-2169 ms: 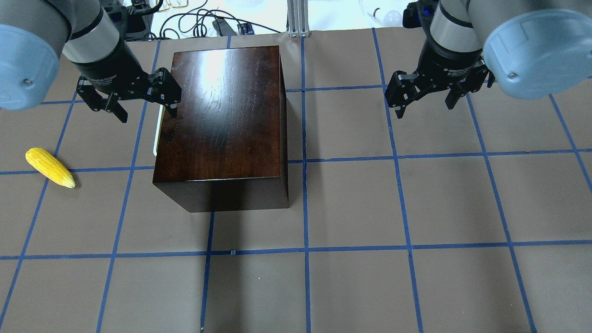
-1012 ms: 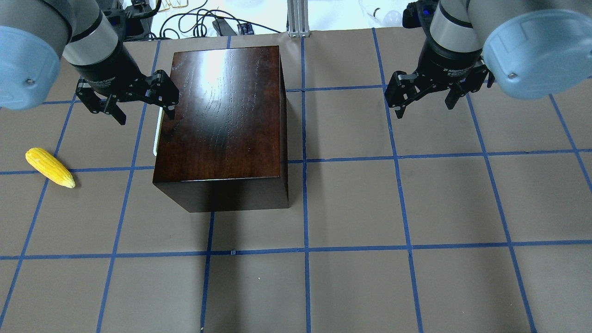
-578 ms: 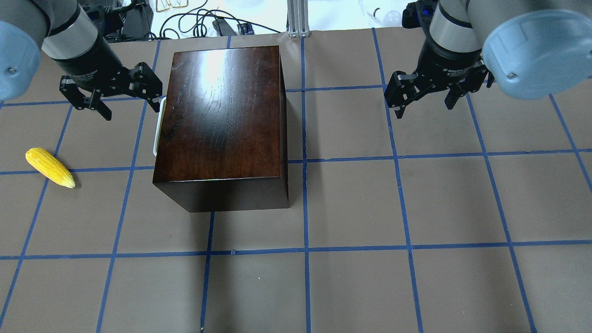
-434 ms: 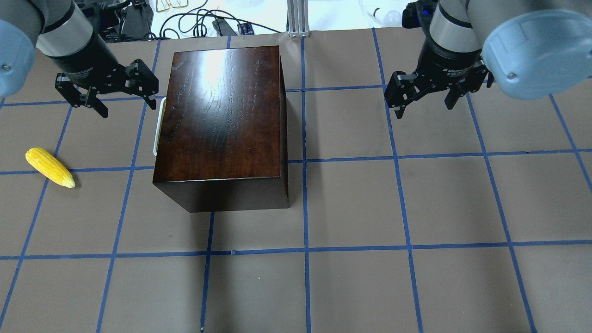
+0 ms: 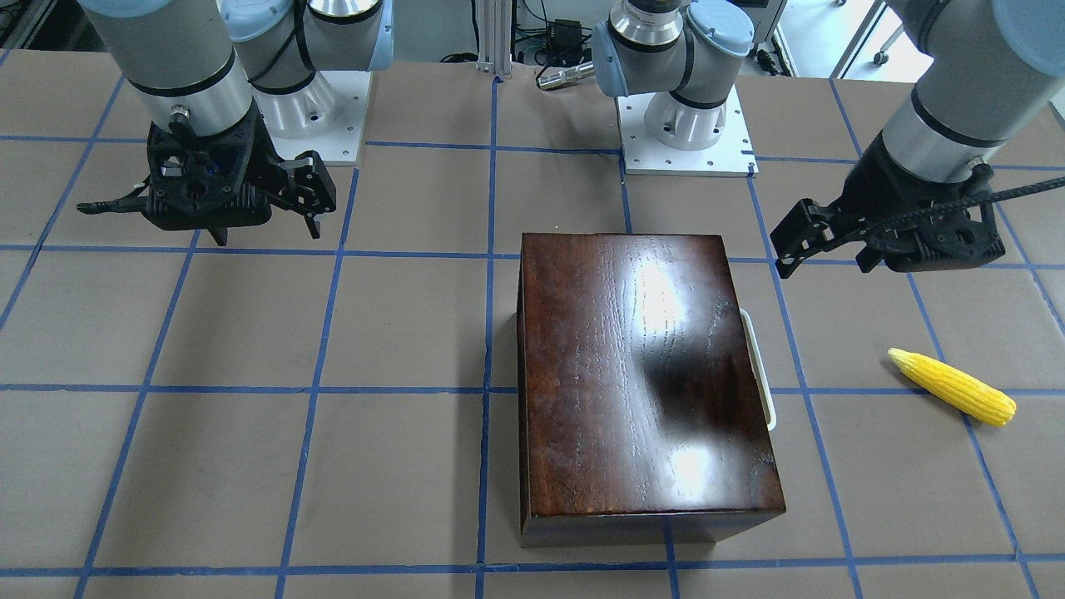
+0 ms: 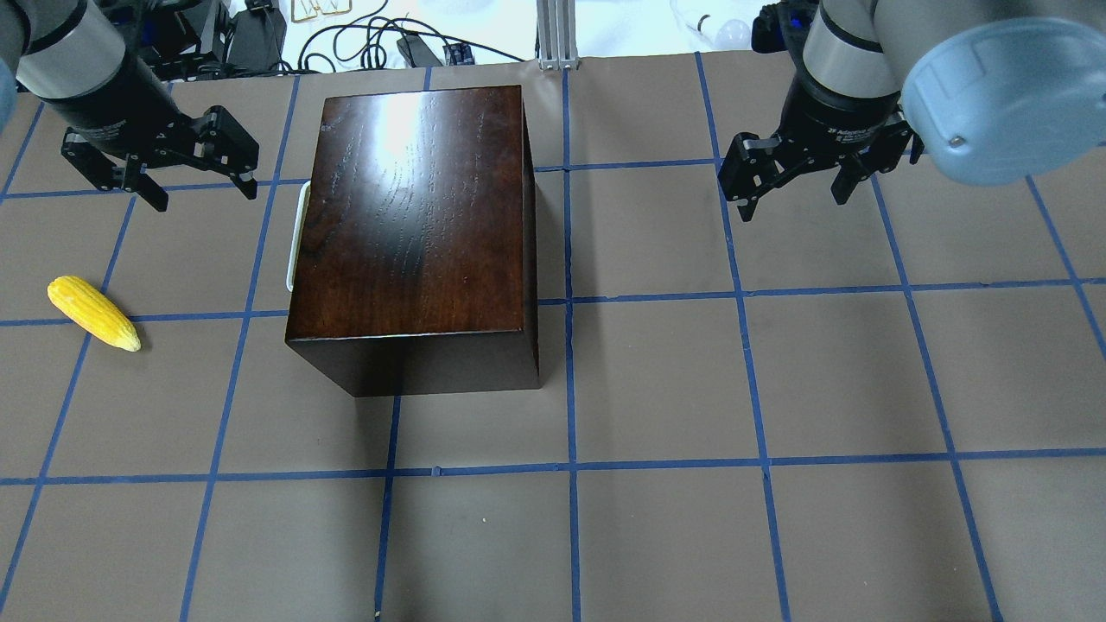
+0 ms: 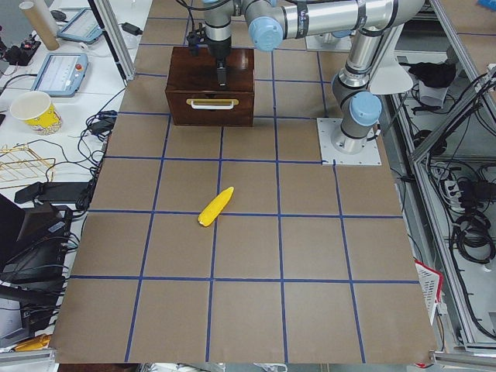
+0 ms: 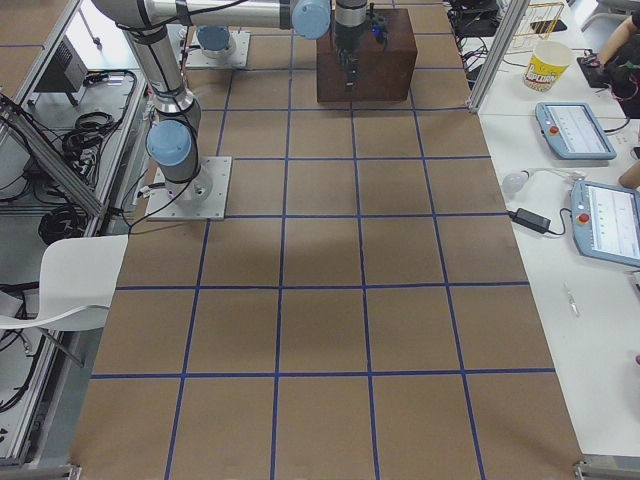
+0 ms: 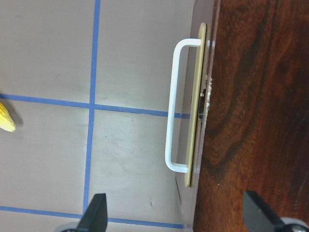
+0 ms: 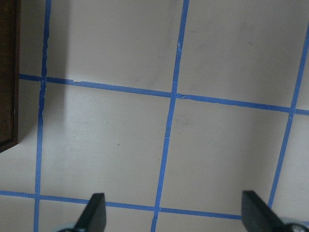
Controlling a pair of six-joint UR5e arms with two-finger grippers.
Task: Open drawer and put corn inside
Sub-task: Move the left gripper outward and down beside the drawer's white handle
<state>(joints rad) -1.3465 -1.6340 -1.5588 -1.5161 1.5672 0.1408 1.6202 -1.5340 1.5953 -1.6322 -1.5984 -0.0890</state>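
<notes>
The dark wooden box stands left of the table's middle, right of it in the front view. Its drawer is pushed in; the white bar handle sticks out on the box's left side. The yellow corn lies on the table left of the box. My left gripper is open and empty, above the table left of the handle's far end, touching nothing. My right gripper is open and empty, far right of the box.
The table is brown paper with a blue tape grid. Cables and equipment lie beyond the far edge. The arms' bases stand behind the box in the front view.
My left gripper has moved left and back, away from the box's corner and the handle, and stays open. The drawer, the corn and the right arm have not moved.
</notes>
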